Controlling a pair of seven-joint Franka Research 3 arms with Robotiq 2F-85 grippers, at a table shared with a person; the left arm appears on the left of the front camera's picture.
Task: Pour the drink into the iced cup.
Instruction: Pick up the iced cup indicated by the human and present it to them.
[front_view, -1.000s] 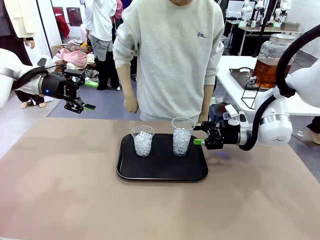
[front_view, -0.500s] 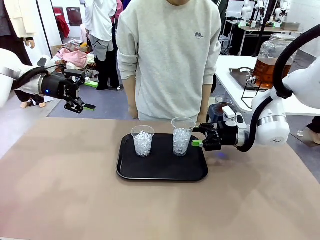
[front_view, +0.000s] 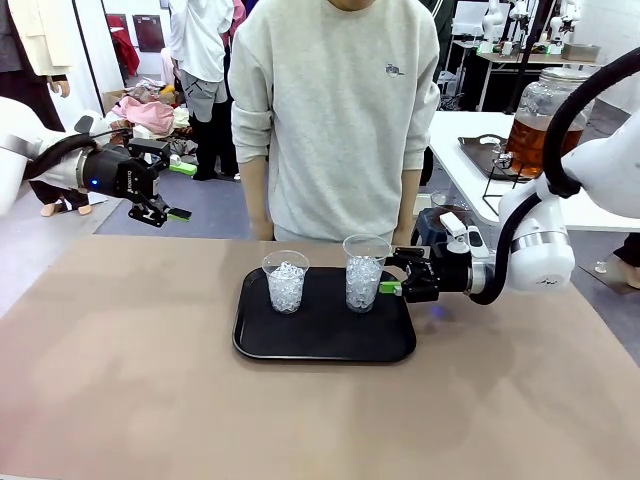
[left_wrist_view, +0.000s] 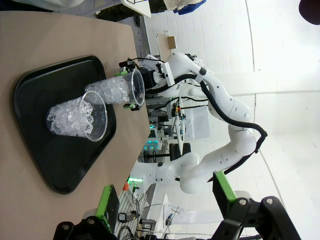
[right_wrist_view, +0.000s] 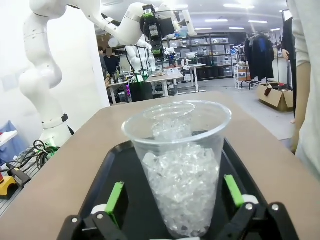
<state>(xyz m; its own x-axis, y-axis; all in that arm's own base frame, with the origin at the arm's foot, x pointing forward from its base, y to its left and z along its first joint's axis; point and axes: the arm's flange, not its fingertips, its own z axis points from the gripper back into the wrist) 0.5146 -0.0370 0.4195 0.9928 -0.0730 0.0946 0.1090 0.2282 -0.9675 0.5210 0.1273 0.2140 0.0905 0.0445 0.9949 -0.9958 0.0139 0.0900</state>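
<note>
Stage: early. Nothing is poured yet, and both cups hold only ice, with no brown liquid in them.
Done so far: two iced cups stand upright on the black tray (front_view: 325, 345) in the middle of the bench (front_view: 120, 380).
Left to do, as I judge it: grip a cup, bring cup and drink together, fill it, and set it back.
Right claw (front_view: 392, 272): spread wide and gripping nothing. It sits low at 3 o'clock of the right-hand cup (front_view: 365, 272). In the right wrist view this claw (right_wrist_view: 174, 195) has the cup (right_wrist_view: 177, 170) centred between its green pads, which stand clear of the wall on both sides.
Left claw (front_view: 180, 190): fully open and empty, raised well off the bench at 10 o'clock of the tray. Its own camera shows this claw (left_wrist_view: 165, 195) with nothing between the fingers.
Left-hand cup (front_view: 286, 282): just beside the other at its 9 o'clock, untouched.
Drink (front_view: 530, 145): translucent amber-brown, filling roughly the lower half of a round glass dispenser jar (front_view: 555, 100) with a metal lid (front_view: 565, 73).
Where the drink is: at 2 o'clock of the tray, well apart from the cups, on a wire stand (front_view: 500, 195) on a white side bench (front_view: 455, 170). The right arm partly hides it, and I cannot make out its tap.
Person (front_view: 335, 110): stands at 12 o'clock of the tray with arms hanging, touching nothing.
</note>
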